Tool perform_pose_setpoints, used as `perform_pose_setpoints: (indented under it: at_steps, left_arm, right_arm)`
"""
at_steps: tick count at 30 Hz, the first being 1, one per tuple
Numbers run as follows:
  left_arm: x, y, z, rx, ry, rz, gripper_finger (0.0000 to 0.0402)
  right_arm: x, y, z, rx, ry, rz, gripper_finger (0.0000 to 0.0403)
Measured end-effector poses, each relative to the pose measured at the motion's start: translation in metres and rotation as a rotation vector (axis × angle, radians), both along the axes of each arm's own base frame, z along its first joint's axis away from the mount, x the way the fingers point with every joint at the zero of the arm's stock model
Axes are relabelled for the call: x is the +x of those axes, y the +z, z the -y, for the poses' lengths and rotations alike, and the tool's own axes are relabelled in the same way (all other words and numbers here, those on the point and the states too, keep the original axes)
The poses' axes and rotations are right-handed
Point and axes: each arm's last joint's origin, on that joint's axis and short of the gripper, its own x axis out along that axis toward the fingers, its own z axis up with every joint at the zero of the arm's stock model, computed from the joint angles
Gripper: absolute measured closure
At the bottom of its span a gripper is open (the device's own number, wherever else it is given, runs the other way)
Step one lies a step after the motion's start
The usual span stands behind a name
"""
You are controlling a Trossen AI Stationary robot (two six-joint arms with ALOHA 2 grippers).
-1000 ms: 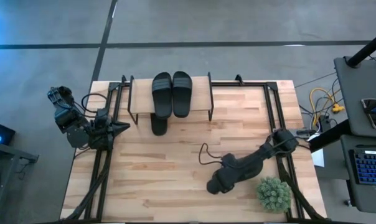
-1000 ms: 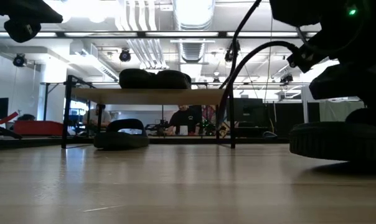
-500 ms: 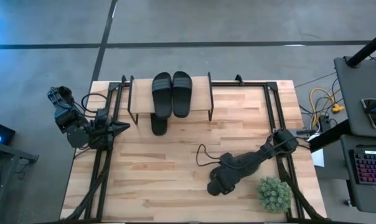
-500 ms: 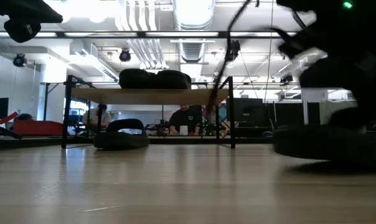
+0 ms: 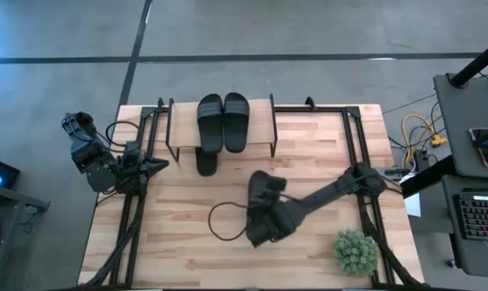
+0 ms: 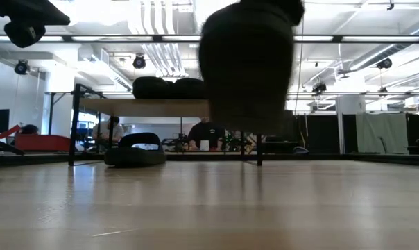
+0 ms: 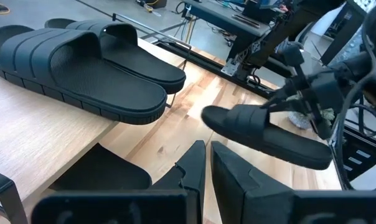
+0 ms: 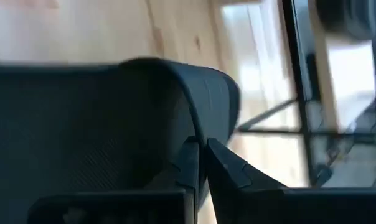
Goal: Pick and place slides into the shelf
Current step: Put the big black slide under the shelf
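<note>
Two black slides (image 5: 210, 121) (image 5: 236, 121) lie side by side on the shelf's wooden top (image 5: 262, 123). Another slide (image 5: 206, 162) rests on its sole on the table under the shelf, also seen in the low view (image 6: 134, 149). My right gripper (image 5: 268, 204) is shut on one more slide (image 7: 263, 134), which is in the air over the middle of the table, nearer than the shelf and to its right. My left gripper (image 5: 157, 164) waits shut at the table's left side, touching nothing. My right gripper pinches the edge of the slide's strap (image 8: 199, 127) between its two fingers. The slide is lifted clear of the table (image 6: 248, 62) and hangs roughly level below the gripper, seen from the left wrist view with its sole (image 7: 281, 149) downward.
A round green plant (image 5: 355, 252) sits at the table's near right corner. A black cable loop (image 5: 220, 222) hangs off the right arm over the table's middle. Black frame rails (image 5: 353, 137) run along both sides. People sit in the room behind the shelf (image 6: 206, 135).
The slide lay on the table at the near right under my right gripper. Now it is lifted clear, and the gripper has carried it up and toward the table's left and far side, nearer the shelf. The cable loop has swung along with the arm.
</note>
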Motion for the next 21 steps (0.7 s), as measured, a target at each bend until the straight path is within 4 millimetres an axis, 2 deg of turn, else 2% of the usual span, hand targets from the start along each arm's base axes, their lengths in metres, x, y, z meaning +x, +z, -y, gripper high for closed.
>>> perform_pose_setpoints:
  at_steps: [6,10,17,21]
  left_arm:
    - [0.000,0.000,0.000,-0.005,0.001,0.004,0.0391]
    - [0.000,0.000,0.000,-0.006,0.001,0.005,0.0391]
    - [0.000,0.001,0.001,-0.007,0.001,0.005,0.0391]
    - [0.000,0.001,0.001,-0.007,0.001,0.005,0.0391]
  right_arm:
    - [0.027,0.005,0.035,-0.063,0.130,-0.032,0.0390]
    - [0.044,0.002,0.057,-0.087,0.205,-0.028,0.0390]
    - [0.055,-0.013,0.098,-0.082,0.150,-0.030,0.0390]
    - [0.060,-0.023,0.111,-0.033,0.124,0.014,0.0390]
